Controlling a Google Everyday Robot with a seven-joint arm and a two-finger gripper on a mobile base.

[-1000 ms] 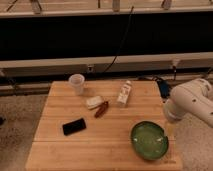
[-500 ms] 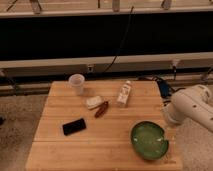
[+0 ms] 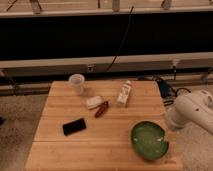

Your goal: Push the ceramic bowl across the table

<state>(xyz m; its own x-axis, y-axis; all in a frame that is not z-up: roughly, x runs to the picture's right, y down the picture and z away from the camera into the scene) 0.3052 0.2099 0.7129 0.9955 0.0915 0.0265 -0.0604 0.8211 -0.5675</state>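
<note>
The ceramic bowl (image 3: pixel 148 139), wide, green and glossy inside, sits near the front right corner of the light-wood table (image 3: pixel 70 147). My white arm (image 3: pixel 192 111) comes in from the right edge of the view. My gripper (image 3: pixel 169 129) is at the arm's lower end, over the table's right edge and close beside the bowl's right rim. The arm's bulk hides most of it, and I cannot tell whether it touches the bowl.
A translucent plastic cup (image 3: pixel 76 83) stands at the back left. A small white carton (image 3: pixel 124 93), a white packet (image 3: pixel 94 102) and a red-brown snack (image 3: pixel 102 109) lie mid-table. A black phone (image 3: pixel 74 126) lies front left. A dark wall with cables runs behind.
My arm has sunk lower and drawn a little toward the right edge of the view. The bowl and the other items have not visibly moved.
</note>
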